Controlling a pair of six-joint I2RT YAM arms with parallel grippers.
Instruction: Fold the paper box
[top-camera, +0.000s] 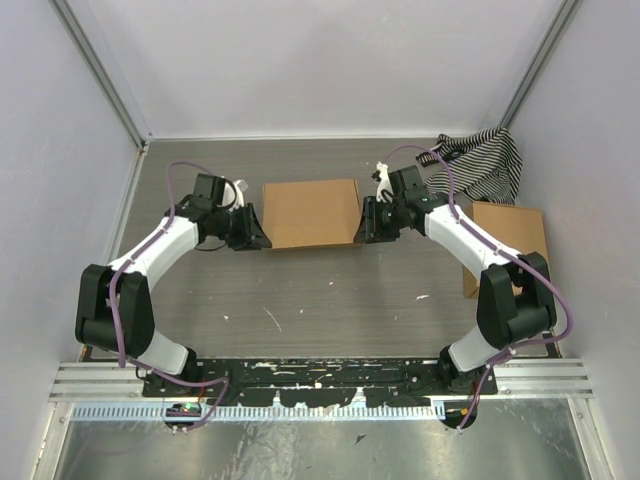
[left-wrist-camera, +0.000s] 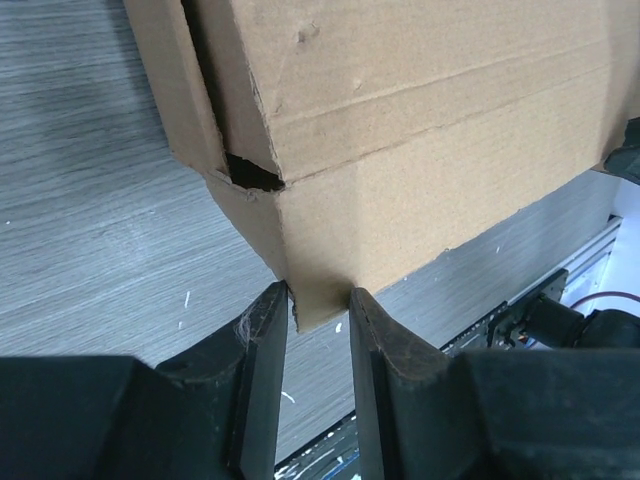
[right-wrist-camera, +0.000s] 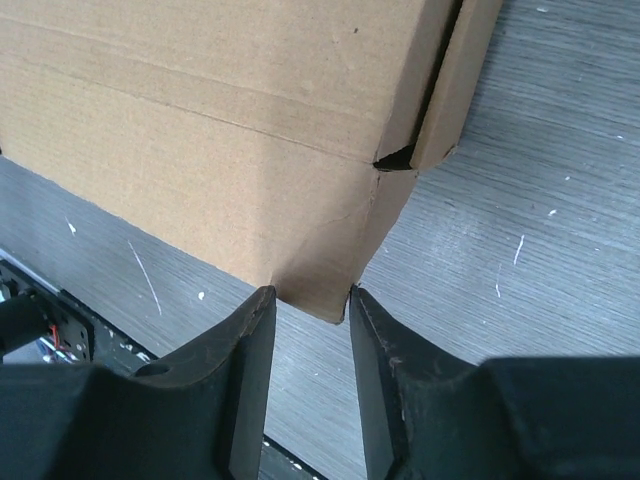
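Top external: paper box (top-camera: 310, 212) mid-table, lid down, between both arms. Left gripper (left-wrist-camera: 318, 295) clamped on its near-left corner, right gripper (right-wrist-camera: 308, 295) pinching the near-right (barely, at the tips). Late step, likely seating side flaps; calls next for a steady, even inward press.

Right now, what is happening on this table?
Two robot arms are working on the paper box, which lies closed in the middle of the table. The left gripper pinches one near corner, the right gripper the other. A striped cloth and a second cardboard box lie aside at the right.
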